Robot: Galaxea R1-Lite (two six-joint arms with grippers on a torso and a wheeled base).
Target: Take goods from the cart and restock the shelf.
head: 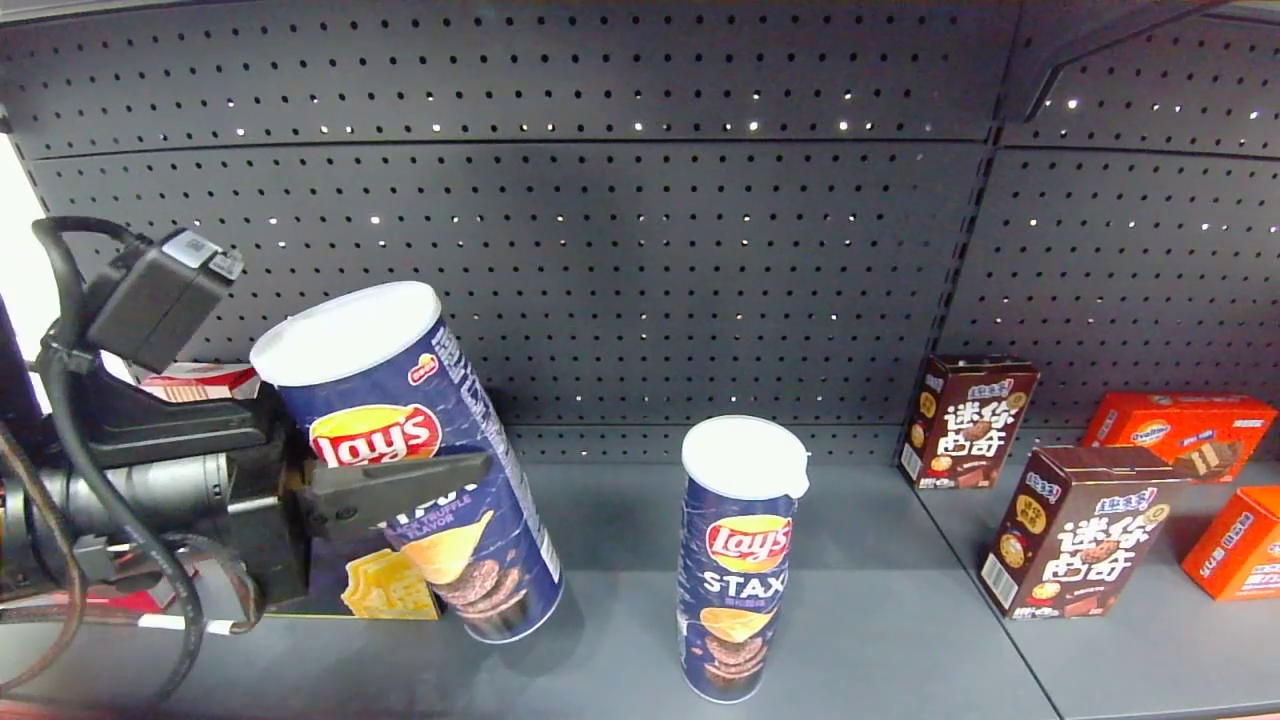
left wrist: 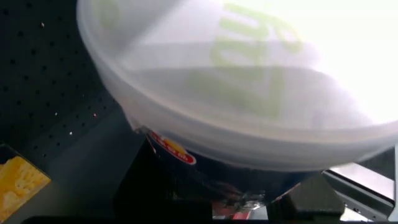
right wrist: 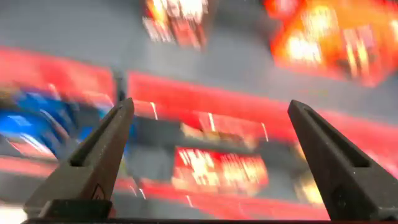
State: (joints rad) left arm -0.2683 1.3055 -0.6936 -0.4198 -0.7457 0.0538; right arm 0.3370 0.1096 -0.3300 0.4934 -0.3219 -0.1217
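Note:
My left gripper [head: 385, 495] is shut on a dark blue chips can with a white lid [head: 410, 450]. The can leans to the left, its base in the air above the grey shelf [head: 880, 600] at the left. In the left wrist view the can's white lid [left wrist: 249, 81] is very close, with the blue body below it. A second, matching chips can [head: 740, 555] stands upright on the shelf to the right of the held one. My right gripper [right wrist: 211, 162] is open with nothing between its fingers, above blurred red and blue packages [right wrist: 217, 168].
A dark perforated back panel [head: 640, 250] closes the shelf behind. Two brown cookie boxes [head: 1075, 530] and orange boxes [head: 1180, 430] stand at the right. A yellow-printed box [head: 385, 590] sits behind the held can, and a red-white box [head: 200, 380] at the far left.

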